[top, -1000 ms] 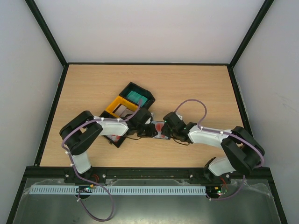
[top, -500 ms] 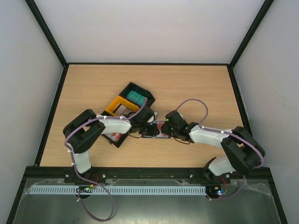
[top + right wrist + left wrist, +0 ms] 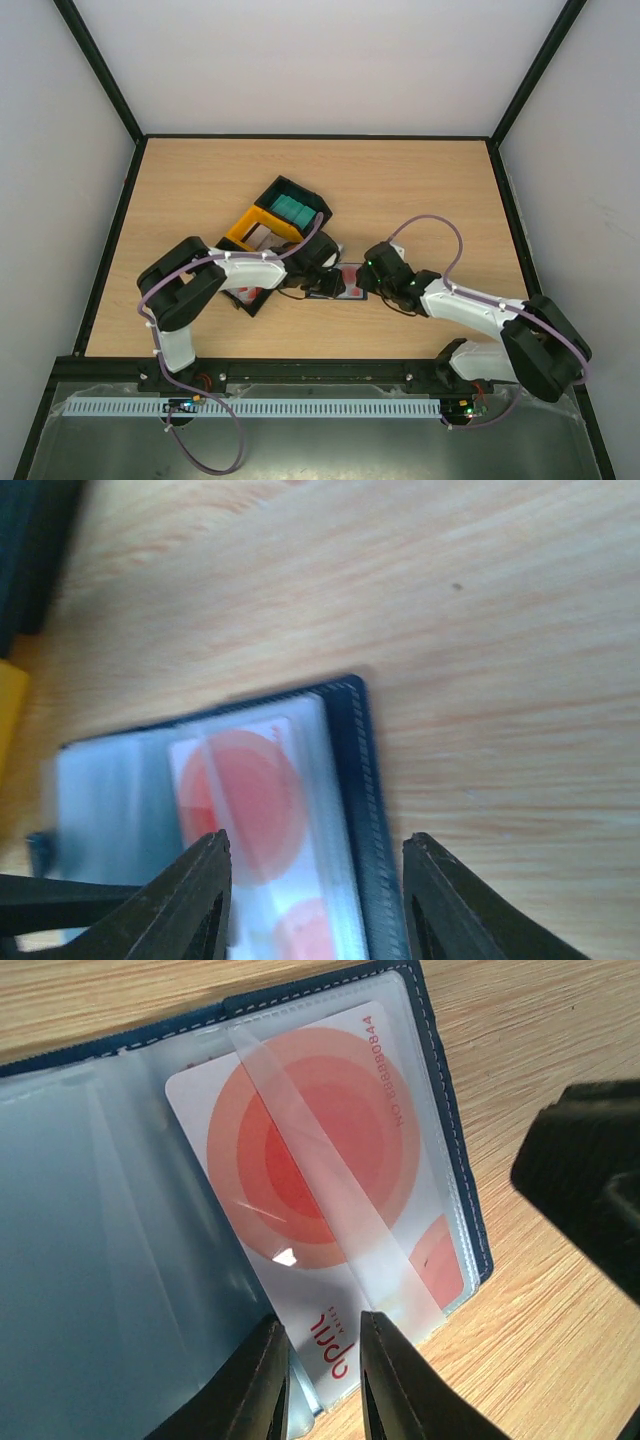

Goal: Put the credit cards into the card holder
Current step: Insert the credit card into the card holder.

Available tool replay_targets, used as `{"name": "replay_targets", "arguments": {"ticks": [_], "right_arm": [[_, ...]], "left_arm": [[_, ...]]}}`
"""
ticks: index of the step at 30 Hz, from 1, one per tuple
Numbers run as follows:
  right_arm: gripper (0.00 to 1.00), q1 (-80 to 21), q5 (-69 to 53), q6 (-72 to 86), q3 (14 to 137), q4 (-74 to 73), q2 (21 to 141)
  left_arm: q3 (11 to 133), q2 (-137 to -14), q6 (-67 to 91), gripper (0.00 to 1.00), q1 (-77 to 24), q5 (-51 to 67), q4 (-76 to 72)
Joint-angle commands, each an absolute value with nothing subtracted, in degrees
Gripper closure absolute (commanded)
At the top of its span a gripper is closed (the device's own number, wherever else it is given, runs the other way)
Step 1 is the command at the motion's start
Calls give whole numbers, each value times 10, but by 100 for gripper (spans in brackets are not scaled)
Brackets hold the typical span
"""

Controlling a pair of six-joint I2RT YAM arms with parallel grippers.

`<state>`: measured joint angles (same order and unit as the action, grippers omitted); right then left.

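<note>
A small navy-blue folding card holder [image 3: 345, 283] lay open, pale-blue lining up, on the light wooden bench [image 3: 430, 190]. It sat about midway across and closer to the near edge than the far one, between the two arms' claws. A thin red-and-white plastic credit card [image 3: 320, 1160] rested in the clear sleeve on the holder's right-hand page, a see-through strip crossing its face.

The card's long axis ran front to back, across the left arm's reach. Its near short end lay between the claw's two dark fingers [image 3: 262, 1380] and appeared to stand slightly past the holder's edge. Those fingers were narrowly parted, wider than the card is thick and clamped on nothing that the wrist view showed.

The right claw [image 3: 318, 845] was spread wide over the same card-bearing page, one finger above the sleeve and the other just outside the holder's stitched border. Whether it pressed on the holder could not be told.

With the card's near end at the left claw, that arm looked better placed for seating it. A push along the long axis toward the far end of the sleeve would probably do it, and the right claw could steady the holder.

Toward the bench's left side sat a black plastic tray of teal items [image 3: 290, 208], touching a yellow tray [image 3: 247, 230]. A second black tray [image 3: 250, 297] near them lay partly hidden under the left arm.
</note>
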<state>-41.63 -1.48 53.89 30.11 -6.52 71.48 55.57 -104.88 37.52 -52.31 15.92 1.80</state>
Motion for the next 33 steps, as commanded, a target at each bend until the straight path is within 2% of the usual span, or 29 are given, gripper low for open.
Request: {"name": "replay_targets", "arguments": {"ticks": [1, 6, 11, 17, 21, 28, 33], "right_arm": [[54, -416, 5, 553, 272, -86, 693], [54, -417, 3, 557, 263, -88, 682], [51, -417, 3, 555, 269, -109, 658], [45, -417, 6, 546, 274, -158, 590], [41, -417, -11, 530, 269, -200, 553], [39, -417, -18, 505, 272, -240, 518], [38, -420, -9, 497, 291, -239, 544]], "left_arm": [[563, -1053, 369, 77, -530, 144, 62], [578, -1047, 366, 74, -536, 132, 76], [593, -1008, 364, 61, -547, 71, 128], [585, -931, 380, 50, -553, 10, 176], [568, -864, 405, 36, -553, -37, 187], [528, -775, 421, 28, -553, -46, 173], [517, -772, 422, 24, -552, -31, 158]]}}
